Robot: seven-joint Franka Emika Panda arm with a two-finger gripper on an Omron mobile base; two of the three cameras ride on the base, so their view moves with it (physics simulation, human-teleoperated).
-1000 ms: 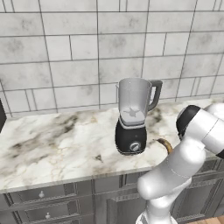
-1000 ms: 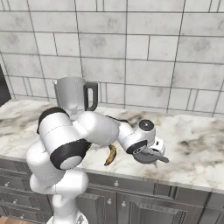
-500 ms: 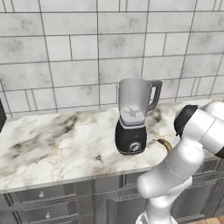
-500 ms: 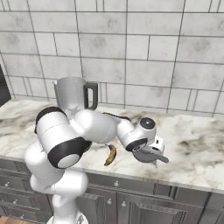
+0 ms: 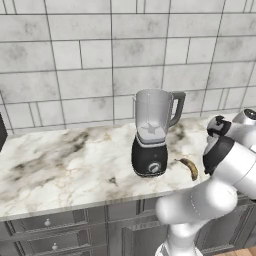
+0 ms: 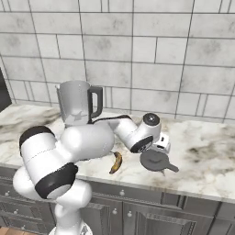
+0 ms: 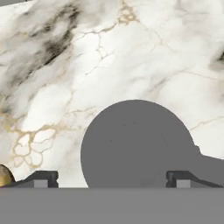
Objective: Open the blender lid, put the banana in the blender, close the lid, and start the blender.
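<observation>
No writing shows anywhere. The blender stands on the marble counter, jar uncovered, blades at its bottom. The banana lies just right of the blender base. Beyond the banana, the blender lid lies flat, and the gripper hovers above it, jaws spread wide, empty.

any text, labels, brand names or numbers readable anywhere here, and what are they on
None: no word, number or brand can be read in any view.
blender: plain black base and silver knob, no marking legible.
blender lid: plain dark grey disc on the marble counter, no print.
banana: spots only, no sticker.
Wall tiles and cabinet fronts: blank.
</observation>
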